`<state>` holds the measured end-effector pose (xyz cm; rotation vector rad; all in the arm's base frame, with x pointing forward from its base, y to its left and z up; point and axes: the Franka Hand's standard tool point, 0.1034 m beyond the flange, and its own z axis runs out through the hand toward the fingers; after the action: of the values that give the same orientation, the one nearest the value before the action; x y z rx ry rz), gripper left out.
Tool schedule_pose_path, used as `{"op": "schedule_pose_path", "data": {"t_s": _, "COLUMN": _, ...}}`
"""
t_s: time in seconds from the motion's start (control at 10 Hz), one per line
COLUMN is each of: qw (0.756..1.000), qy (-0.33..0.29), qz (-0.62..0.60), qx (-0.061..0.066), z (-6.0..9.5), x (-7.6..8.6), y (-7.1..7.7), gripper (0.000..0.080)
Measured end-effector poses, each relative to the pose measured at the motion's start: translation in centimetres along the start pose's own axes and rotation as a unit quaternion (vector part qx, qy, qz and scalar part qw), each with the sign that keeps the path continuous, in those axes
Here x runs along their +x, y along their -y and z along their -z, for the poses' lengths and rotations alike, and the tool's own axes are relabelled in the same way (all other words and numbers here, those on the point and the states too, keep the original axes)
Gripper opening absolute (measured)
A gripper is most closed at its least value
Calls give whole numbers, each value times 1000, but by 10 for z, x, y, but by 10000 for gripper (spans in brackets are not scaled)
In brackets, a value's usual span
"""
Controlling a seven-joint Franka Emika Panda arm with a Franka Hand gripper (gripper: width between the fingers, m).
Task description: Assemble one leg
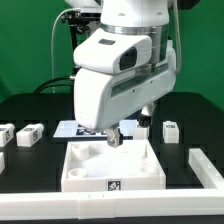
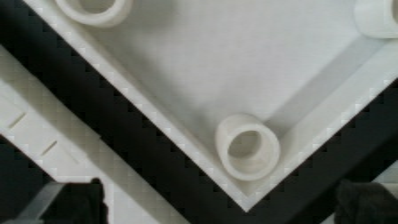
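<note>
Exterior view | end effector (image 1: 113, 139) over tray (image 1: 85, 182) | jaws spread, empty

exterior: faces the arm (image 1: 118, 75) head-on from slightly above the surface (image 1: 40, 175), mid-range | wrist: aimed down, very close on one corner socket (image 2: 247, 147) | shared: the white tray (image 1: 88, 180), whole in exterior, one corner in wrist

Looks like a robotics lab to me: a white robot arm (image 1: 120, 70) hangs over a black worktop (image 1: 30, 175), a plain green backdrop (image 1: 30, 45) stands behind it, and black-and-white marker tags (image 1: 113, 185) sit on white plastic parts.
</note>
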<state>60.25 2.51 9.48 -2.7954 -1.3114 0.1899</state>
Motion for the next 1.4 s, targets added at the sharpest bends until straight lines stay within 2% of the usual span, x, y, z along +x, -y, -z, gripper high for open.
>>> {"op": "schedule_pose_path", "data": {"t_s": 0.8, "qw": 1000, "qy": 0, "qz": 1, "qx": 0, "z": 0, "x": 0, "y": 0, "gripper": 650}}
{"op": "schedule_pose_path", "data": {"t_s": 0.9, "qw": 1000, "qy": -5, "qz": 10, "qx": -6, "z": 0, "x": -4, "y": 3, "gripper": 650}}
{"op": "schedule_pose_path", "data": {"t_s": 1.0, "qw": 999, "qy": -20, "qz": 44, "qx": -23, "z": -6, "x": -15, "y": 11, "gripper": 650}}
{"op": "schedule_pose_path", "data": {"t_s": 1.1, "qw": 996, "qy": -21, "qz": 80, "qx": -26, "z": -15, "x": -34, "y": 23, "gripper": 650}}
{"op": "schedule_pose_path", "data": {"t_s": 1.2, "qw": 993, "qy": -19, "qz": 117, "qx": -22, "z": -22, "x": -52, "y": 29, "gripper": 650}}
{"op": "schedule_pose_path", "data": {"t_s": 1.4, "qw": 994, "qy": -22, "qz": 109, "qx": -17, "z": -23, "x": -74, "y": 27, "gripper": 650}}
